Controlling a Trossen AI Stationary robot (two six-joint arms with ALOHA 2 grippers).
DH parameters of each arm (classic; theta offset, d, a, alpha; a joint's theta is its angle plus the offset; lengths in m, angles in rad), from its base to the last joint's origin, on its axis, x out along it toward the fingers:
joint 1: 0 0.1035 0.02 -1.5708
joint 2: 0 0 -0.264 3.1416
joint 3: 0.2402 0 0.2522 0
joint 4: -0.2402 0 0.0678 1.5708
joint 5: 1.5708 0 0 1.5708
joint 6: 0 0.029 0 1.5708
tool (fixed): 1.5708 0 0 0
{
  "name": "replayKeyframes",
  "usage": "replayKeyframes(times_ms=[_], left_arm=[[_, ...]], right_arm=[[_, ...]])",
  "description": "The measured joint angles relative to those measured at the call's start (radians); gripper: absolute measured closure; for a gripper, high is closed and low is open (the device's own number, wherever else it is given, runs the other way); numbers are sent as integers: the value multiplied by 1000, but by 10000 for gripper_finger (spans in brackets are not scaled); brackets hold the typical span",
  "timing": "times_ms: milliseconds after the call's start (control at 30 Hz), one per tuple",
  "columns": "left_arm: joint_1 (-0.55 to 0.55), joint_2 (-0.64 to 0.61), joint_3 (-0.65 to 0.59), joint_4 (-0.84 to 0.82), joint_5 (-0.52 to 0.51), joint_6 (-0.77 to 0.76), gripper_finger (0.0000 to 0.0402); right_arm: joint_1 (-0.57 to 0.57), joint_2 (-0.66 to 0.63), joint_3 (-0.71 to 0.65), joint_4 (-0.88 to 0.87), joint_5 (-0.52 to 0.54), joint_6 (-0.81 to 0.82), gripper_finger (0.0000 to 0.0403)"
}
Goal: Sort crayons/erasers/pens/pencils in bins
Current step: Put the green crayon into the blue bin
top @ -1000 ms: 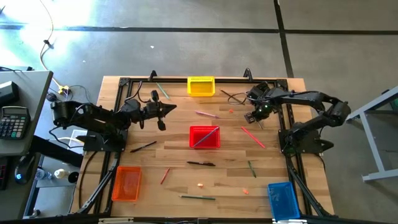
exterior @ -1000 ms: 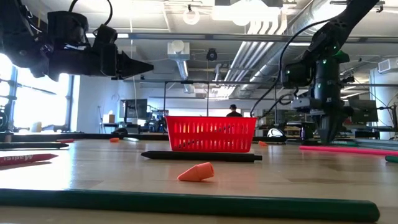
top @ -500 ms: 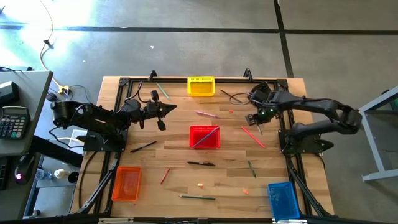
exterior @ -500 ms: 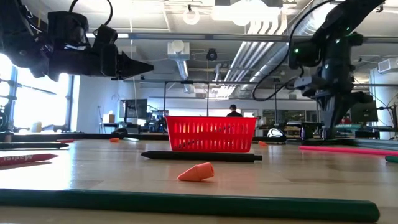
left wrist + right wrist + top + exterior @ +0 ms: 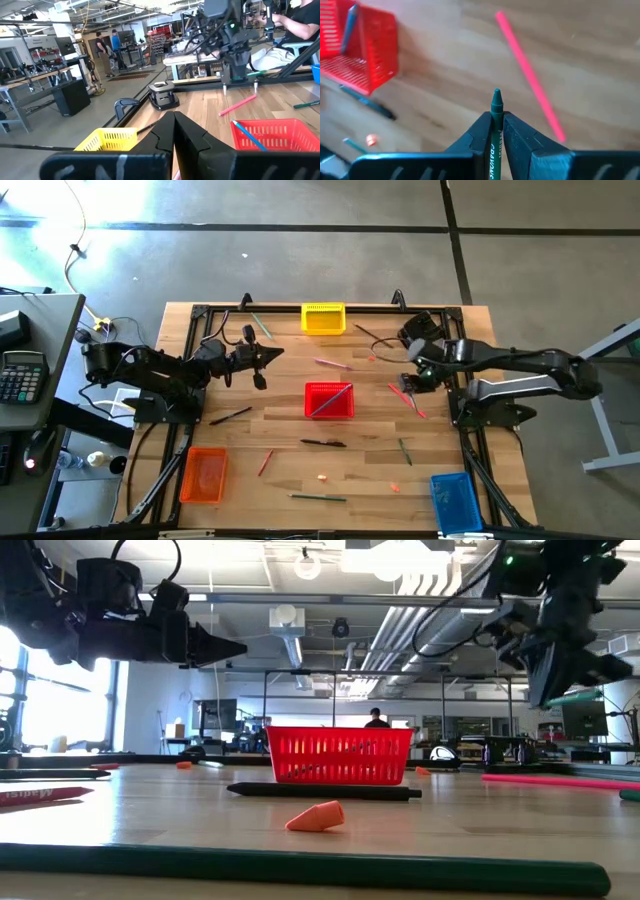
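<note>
High view: the right gripper [image 5: 408,383] hangs over a pink pencil [image 5: 408,401], right of the red bin [image 5: 329,400]. Left wrist view: left gripper [image 5: 174,131] closed, empty. Right wrist view: fingers clamp a green crayon [image 5: 496,107].

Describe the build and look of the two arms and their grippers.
Both arms are dark, near-black jointed links on black bases, with thin black cables looping beside them. The left gripper ends in two wedge-shaped fingers tapering to a point. The right gripper has matching angular black fingers and a small green light on its wrist.
</note>
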Motion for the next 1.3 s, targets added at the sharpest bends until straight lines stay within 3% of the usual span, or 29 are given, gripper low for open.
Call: replayKeyframes(times_ms=[333, 533, 700, 900, 1100, 1300], left_arm=[[0, 0, 0, 0, -1, 0, 401], [0, 0, 0, 0, -3, 0, 401], [0, 0, 0, 0, -4, 0, 401], [0, 0, 0, -1, -3, -8, 401], [0, 1, 0, -4, -3, -18, 402], [0, 1, 0, -8, -3, -18, 401]], right_arm=[[274, -40, 1, 116, -87, 393, 369], [516, -39, 6, 153, -27, 670, 369], [730, -10, 103, 60, 62, 909, 369], [935, 128, 304, -193, 74, 1113, 369], [1079, 359, 470, -218, 28, 1196, 369], [1155, 560, 517, -198, 5, 1190, 369]])
